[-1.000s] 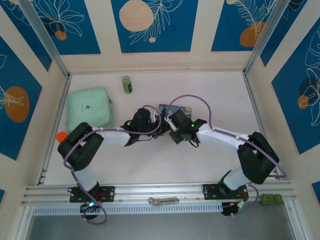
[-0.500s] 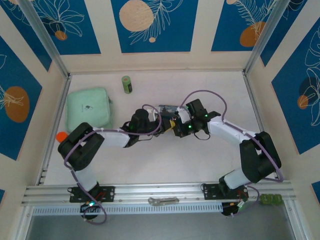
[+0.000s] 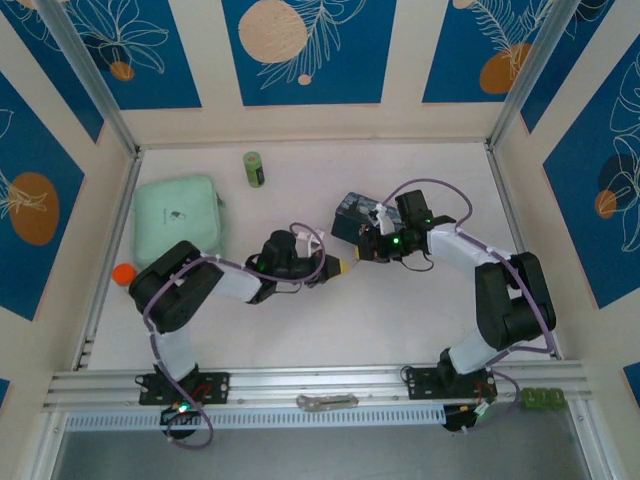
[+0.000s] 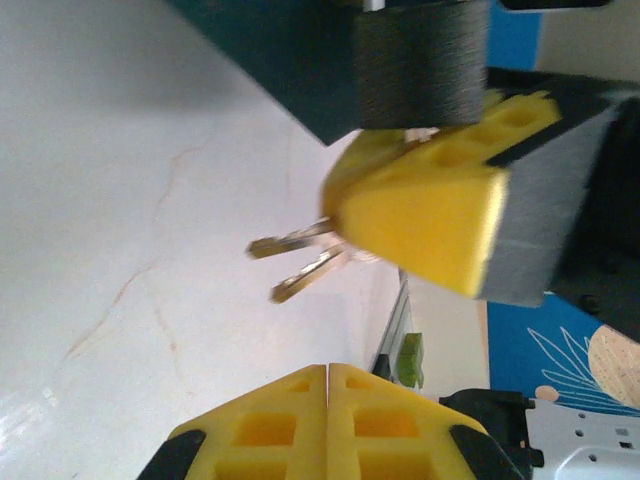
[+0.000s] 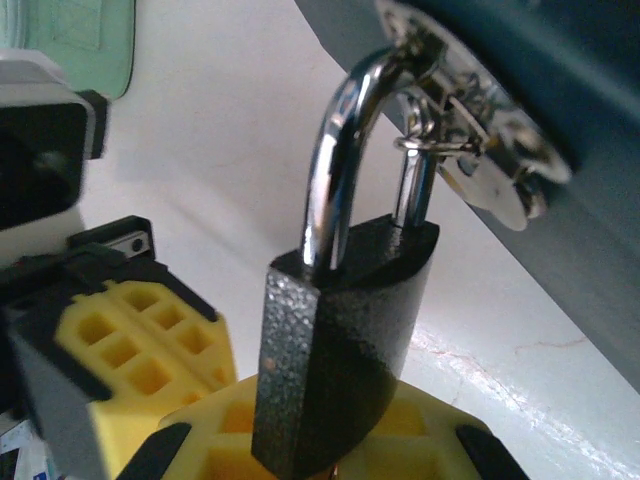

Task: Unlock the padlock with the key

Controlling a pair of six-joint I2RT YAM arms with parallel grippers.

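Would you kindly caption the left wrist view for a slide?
Shut left fingers face the right fingers, which pinch two keys beside the dark grey padlock.

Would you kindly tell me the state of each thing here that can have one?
left gripper: shut, empty.
right gripper: shut, at the padlock's base.
padlock: shackle closed, looped through the hasp.
hasp: down on the blue tin, locked.
keys: two held in the right gripper.
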